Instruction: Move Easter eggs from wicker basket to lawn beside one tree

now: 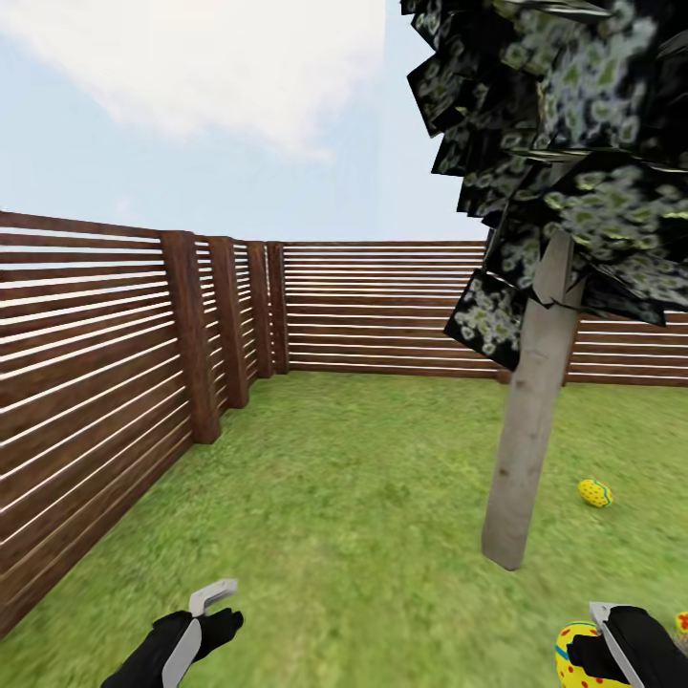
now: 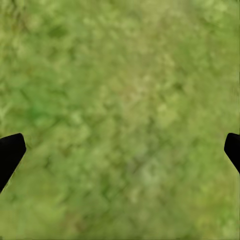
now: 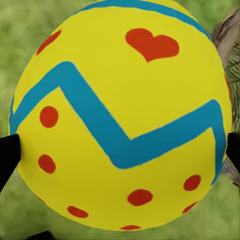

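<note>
1 egg down: head view, egg on grass [image 1: 594, 493] lies near tree [image 1: 528, 430], lawn [image 1: 363, 497] open, fence [image 1: 115, 382] far left
Head, right: right gripper [image 1: 612, 645] clamps egg 2 [image 1: 576, 657]
Left wrist: left gripper [image 2: 120, 150] spread wide, nothing held
Right wrist: held egg [image 3: 122, 115] between fingertips [image 3: 9, 152]
Left to do: place it by tree; egg 3 unclear

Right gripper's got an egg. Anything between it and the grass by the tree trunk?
Nothing visible. The right gripper holds an egg low at the head view's right edge; bare lawn runs from there to the trunk. Another egg already lies just beyond the trunk, off that path.
</note>
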You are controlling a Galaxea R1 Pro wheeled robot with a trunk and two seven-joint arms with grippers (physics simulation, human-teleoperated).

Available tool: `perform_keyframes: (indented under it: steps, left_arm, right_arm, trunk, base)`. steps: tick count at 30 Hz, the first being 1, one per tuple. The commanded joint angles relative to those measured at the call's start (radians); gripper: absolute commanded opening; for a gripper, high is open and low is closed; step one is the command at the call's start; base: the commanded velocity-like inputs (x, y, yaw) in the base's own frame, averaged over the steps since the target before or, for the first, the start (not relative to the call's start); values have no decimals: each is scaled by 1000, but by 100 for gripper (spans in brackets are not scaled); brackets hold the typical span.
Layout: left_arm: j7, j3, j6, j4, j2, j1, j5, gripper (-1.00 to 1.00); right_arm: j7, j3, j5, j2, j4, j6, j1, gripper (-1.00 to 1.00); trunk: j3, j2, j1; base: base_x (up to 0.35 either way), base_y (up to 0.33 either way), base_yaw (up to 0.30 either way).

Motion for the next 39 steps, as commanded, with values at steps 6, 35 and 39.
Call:
perform_keyframes:
  steps: [6,35,39]
  left_arm:
    - [5,0,5,-2,0,0,11,100]
    - [-13,11,11,-2,12,0,20,100]
    - [-13,11,13,-2,12,0,19,100]
  right_arm:
    - [6,-3,4,1,-2,5,-1,-100]
    - [6,-2,4,2,-1,5,-1,-100]
    - [6,-1,4,3,1,5,-1,-100]
  trunk:
    - [-1,-1,0]
    - [-1,-1,0]
    - [-1,-1,0]
  base:
    - [0,230,0]
    - [258,86,0]
    - [327,105,0]
